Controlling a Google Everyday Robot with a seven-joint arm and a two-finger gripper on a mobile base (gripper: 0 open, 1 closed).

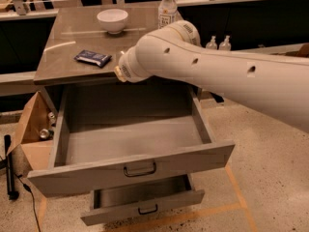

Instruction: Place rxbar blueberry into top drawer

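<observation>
The rxbar blueberry, a flat dark navy bar, lies on the grey counter top near its front left, above the drawer. The top drawer is pulled wide open, nothing shows inside it, and its dark handle is centred on the front panel. My white arm reaches in from the right across the counter's front edge, its rounded end just right of the bar. My gripper just shows at the tip of that rounded end. Nothing touches the bar.
A white bowl and a clear water bottle stand at the back of the counter. A narrower lower drawer is partly open below. A cardboard box with cans stands at the left. Two small bottles stand behind the arm.
</observation>
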